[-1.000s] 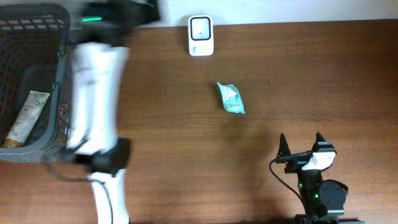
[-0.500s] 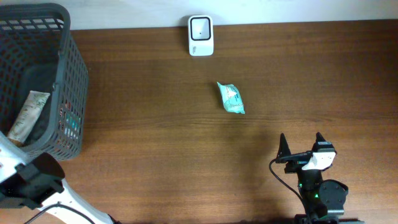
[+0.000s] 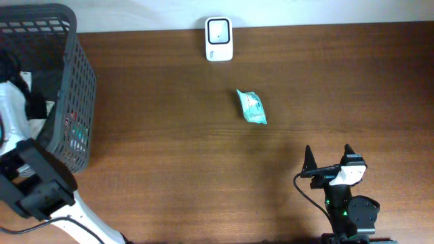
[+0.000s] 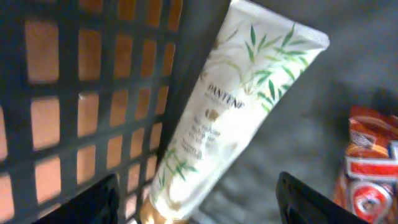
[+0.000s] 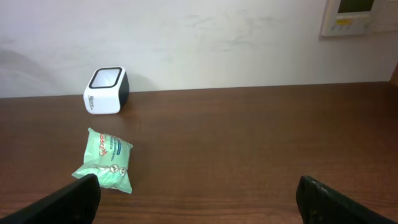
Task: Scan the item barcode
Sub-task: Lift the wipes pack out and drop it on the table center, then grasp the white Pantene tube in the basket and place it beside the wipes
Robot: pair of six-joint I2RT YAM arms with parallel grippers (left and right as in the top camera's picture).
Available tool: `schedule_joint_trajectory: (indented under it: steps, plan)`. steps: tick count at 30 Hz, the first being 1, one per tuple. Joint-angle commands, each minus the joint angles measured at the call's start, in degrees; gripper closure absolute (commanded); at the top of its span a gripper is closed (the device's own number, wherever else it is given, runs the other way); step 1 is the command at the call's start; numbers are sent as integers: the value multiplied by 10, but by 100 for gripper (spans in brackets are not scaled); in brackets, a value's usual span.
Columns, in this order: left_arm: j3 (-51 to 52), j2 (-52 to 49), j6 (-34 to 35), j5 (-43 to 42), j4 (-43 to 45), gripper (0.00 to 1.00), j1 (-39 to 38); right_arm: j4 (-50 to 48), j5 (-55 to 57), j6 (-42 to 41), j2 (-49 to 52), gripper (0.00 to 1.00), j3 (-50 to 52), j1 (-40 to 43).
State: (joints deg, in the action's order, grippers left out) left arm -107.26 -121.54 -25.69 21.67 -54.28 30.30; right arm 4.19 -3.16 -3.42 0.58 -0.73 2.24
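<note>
In the left wrist view a white Pantene tube (image 4: 233,112) with green leaf print lies slanted in the dark basket, against its mesh wall (image 4: 68,93). My left gripper (image 4: 199,202) is open, with its fingers on either side of the tube's lower end and not touching it. In the overhead view the left arm (image 3: 13,115) reaches into the basket (image 3: 71,81) and hides the tube. A teal packet (image 3: 251,107) lies mid-table, below the white scanner (image 3: 219,38). My right gripper (image 3: 329,159) stands open and holds nothing at the front right, well short of the packet (image 5: 104,160).
An orange-red snack pack (image 4: 372,165) lies in the basket right of the tube. The scanner (image 5: 106,91) stands at the table's far edge against a white wall. A wall panel (image 5: 357,15) hangs at the upper right.
My left arm has swung in from the front left over the basket and now covers the tube in the overhead view. The right arm, packet and scanner have not moved.
</note>
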Motion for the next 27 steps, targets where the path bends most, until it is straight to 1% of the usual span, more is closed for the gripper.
schedule_joint_trajectory:
  steps: [1, 2, 3, 4, 6, 7, 8, 9, 11, 13, 14, 15, 16, 17, 19, 20, 22, 23, 26, 27]
  plan:
    - [65, 5, -111, 32, 37, 24, 2, 1, -7, -1, -4, 1, 4, -3]
    - [82, 5, -125, 33, 52, 23, 2, 1, -7, -1, -4, 1, 4, -3]
    - [109, 5, -137, 33, 86, 24, 2, 1, -7, -1, -4, 1, 4, -3]
    - [123, 5, -139, 33, 109, 28, 2, 1, -7, -1, -4, 1, 4, -3]
    - [157, 5, -147, 67, 168, 29, 2, 1, -7, -1, -4, 1, 4, -3]
    - [170, 5, -156, 67, 181, 29, 2, 1, -7, -1, -4, 1, 4, -3]
    - [183, 5, -160, 66, 195, 32, 3, 1, -7, -1, -4, 1, 4, -3]
    - [191, 5, -160, 57, 200, 39, 5, 1, -7, -1, -4, 1, 4, -3]
    - [200, 5, -154, 24, 199, 48, 14, 1, -7, -1, -4, 1, 4, -3]
    - [212, 5, -123, 1, 191, 53, 34, 1, -7, -1, -4, 1, 4, -3]
    - [212, 5, -108, -1, 184, 62, 41, 1, -7, -1, -4, 1, 4, -3]
    - [212, 5, -94, 0, 177, 84, 45, 1, -7, -1, -4, 2, 4, -3]
    - [212, 5, -94, 1, 170, 100, 48, 1, -7, -1, -4, 1, 4, -3]
    - [212, 8, -94, 1, 166, 100, 47, 1, -7, -1, -4, 1, 4, -3]
    - [199, 34, -28, -4, 177, 100, 24, 1, -7, -1, -4, 1, 4, -3]
    - [183, 48, -9, -18, 176, 100, 12, 1, -7, -1, -4, 1, 4, -3]
    - [135, 91, 34, -78, 176, 100, -23, 1, -7, -1, -4, 1, 4, -3]
    - [99, 122, 67, -115, 177, 100, -44, 1, -7, -1, -4, 1, 4, -3]
    - [26, 175, 123, -170, 185, 100, -74, 1, -7, -1, -4, 1, 4, -3]
    - [-5, 196, 163, -174, 196, 100, -80, 1, -7, -1, -4, 1, 4, -3]
